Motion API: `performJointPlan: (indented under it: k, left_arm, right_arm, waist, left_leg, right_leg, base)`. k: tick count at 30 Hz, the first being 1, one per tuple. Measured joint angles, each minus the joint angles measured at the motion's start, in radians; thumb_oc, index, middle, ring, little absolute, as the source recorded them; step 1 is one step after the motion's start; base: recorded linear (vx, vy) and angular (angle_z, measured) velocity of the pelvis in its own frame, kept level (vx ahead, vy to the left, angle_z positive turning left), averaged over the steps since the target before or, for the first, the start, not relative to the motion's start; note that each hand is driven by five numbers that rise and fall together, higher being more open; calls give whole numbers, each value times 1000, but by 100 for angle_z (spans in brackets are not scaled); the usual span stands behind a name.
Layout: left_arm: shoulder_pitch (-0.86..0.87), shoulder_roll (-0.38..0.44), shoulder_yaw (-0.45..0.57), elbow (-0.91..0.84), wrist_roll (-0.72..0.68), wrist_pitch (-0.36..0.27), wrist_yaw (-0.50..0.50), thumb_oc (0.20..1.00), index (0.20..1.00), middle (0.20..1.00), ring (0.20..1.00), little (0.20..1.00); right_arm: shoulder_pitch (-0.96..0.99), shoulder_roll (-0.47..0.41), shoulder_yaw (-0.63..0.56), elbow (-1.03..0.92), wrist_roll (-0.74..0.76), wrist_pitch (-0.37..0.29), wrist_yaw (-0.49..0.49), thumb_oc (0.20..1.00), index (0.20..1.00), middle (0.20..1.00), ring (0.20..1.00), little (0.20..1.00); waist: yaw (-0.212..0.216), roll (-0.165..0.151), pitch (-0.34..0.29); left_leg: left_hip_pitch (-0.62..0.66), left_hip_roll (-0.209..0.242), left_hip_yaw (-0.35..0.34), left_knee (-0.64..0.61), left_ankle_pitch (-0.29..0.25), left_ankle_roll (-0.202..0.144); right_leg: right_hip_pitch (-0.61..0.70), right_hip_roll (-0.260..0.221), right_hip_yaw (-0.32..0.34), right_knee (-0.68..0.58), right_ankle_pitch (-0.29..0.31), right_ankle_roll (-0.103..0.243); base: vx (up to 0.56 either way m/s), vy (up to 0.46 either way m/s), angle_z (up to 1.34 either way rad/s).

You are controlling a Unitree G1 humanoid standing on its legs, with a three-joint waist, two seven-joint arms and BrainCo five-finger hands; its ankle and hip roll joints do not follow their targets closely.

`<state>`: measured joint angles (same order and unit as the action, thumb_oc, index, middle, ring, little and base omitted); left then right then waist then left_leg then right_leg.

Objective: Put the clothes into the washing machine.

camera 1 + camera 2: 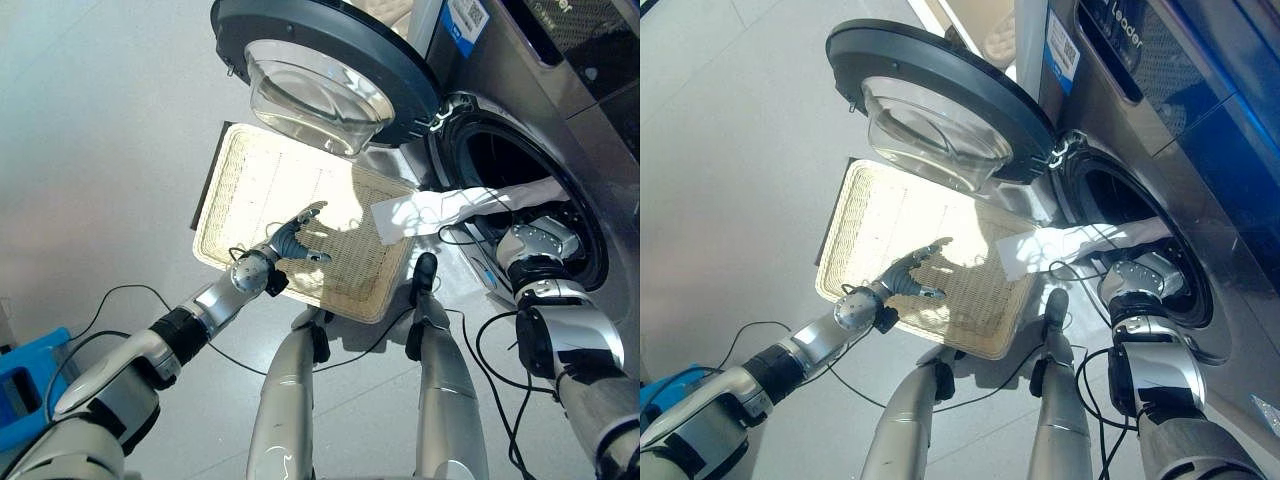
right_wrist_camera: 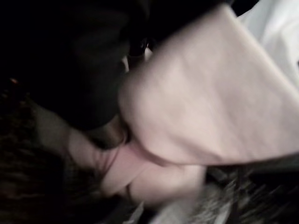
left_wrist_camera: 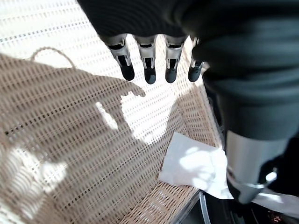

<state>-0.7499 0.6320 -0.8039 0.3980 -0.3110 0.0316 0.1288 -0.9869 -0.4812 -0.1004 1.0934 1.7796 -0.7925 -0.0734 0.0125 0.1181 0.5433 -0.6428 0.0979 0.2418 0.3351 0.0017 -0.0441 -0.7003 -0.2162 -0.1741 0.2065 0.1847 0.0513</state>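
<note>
White cloth garment (image 1: 455,207) stretched as a long band from the round dark drum opening (image 1: 520,165) of the silver front-loading washing machine (image 1: 590,110), out over the door seal, down to the far right corner of the flat pale woven wicker basket (image 1: 260,190) on the grey floor (image 1: 100,120). Long axis slanted: inner end up in the drum, free end draped just over the basket's right edge. Round dark-rimmed glass door (image 1: 320,70) swung wide above the basket's far edge.

Right hand (image 1: 540,245) reached into the drum mouth, right at the garment's inner end; in its wrist view, pale cloth pressed close against the dark cover, fingers hidden, grip impossible to tell.

Left hand (image 1: 295,240) poised over the basket's middle, fingers (image 3: 148,70) straight and spread, holding nothing. Free end of the garment just to the right of those fingers, near but not touching.

Likely nearer for drawing the rest inward: the right hand, already inside; likely nearer for lifting the trailing end: the left.
</note>
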Motion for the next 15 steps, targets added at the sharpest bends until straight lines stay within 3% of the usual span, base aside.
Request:
performJointPlan:
  k: [1,2,4,7,10,15]
  left_arm:
    - [-4,-1,0,8,0,-1,0,1000,1000,1000,1000,1000]
    - [-4,-1,0,8,0,-1,0,1000,1000,1000,1000,1000]
    - [-7,0,0,22,0,-3,1,1000,1000,1000,1000,1000]
    - [-11,-5,1,41,1,-19,-3,1000,1000,1000,1000,1000]
    - [-11,0,4,59,1,-26,-4,1000,1000,1000,1000,1000]
    - [-8,-2,3,58,4,-52,-5,1000,1000,1000,1000,1000]
  right_arm:
    - [2,-10,4,30,-97,59,-58,1000,1000,1000,1000,1000]
    - [2,-10,4,30,-97,59,-58,1000,1000,1000,1000,1000]
    - [15,-40,46,55,-321,212,-167,1000,1000,1000,1000,1000]
    - [12,-123,184,113,-644,432,-214,1000,1000,1000,1000,1000]
    - [12,-160,256,112,-863,571,-236,1000,1000,1000,1000,1000]
    - [-3,-184,274,127,-1024,701,-283,1000,1000,1000,1000,1000]
  waist:
    - [0,0,0]
    - [0,0,0]
    - [-4,-1,0]
    - [-5,-3,0]
    - [-23,-5,0]
    - [-21,-5,0]
  left_leg:
    - [0,0,0,5,-2,2]
    - [0,0,0,5,-2,2]
    - [-6,0,0,16,-9,3]
    - [-24,2,-2,24,-7,5]
    - [-38,3,-2,26,-8,6]
    - [-45,7,-2,30,-12,7]
  right_leg:
    - [3,-1,0,0,1,1]
    - [3,-1,0,0,1,1]
    - [6,-1,0,-9,1,9]
    - [4,-2,-12,-26,11,11]
    - [-4,-2,-17,-34,14,12]
    - [-9,1,-19,-35,23,4]
  base:
    - [0,0,0]
    - [0,0,0]
    - [0,0,0]
    - [-15,-1,3]
    - [-7,1,1]
    - [0,0,0]
